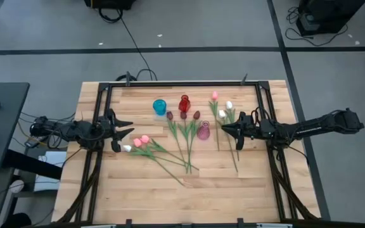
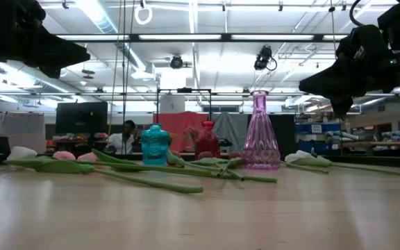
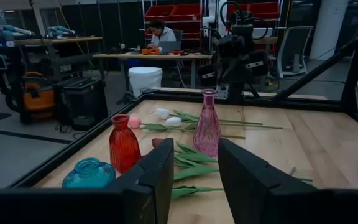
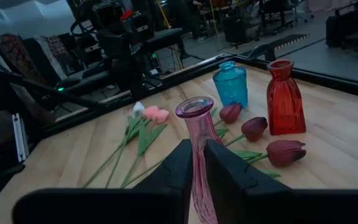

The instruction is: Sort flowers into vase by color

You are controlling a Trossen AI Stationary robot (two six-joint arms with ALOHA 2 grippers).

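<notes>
- Flowers (image 1: 182, 136) lie loose across the frame's centre; none stands in a vase, so sorting looks unstarted.
- Left gripper (image 1: 127, 134), centre-left, is part open and empty beside pink heads (image 1: 141, 140).
- Right gripper (image 1: 228, 129), centre-right, is narrowly parted, empty, near white heads (image 1: 225, 111).
- Next: descend onto one thin stem.
- Blue vase (image 1: 160, 106), red vase (image 1: 184, 103) and pink vase (image 1: 203, 131) are glossy ribbed glass; the table (image 1: 233, 190) is pale wood.

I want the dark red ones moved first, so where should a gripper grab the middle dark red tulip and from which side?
Grip the dark red tulip on its stem, partway down from the head. It lies flat on the table, so come straight down from above, jaws across the stem. Neighbouring stems lie close, and the pink vase stands beside them, so mid-stem likely gives the most room.
</notes>
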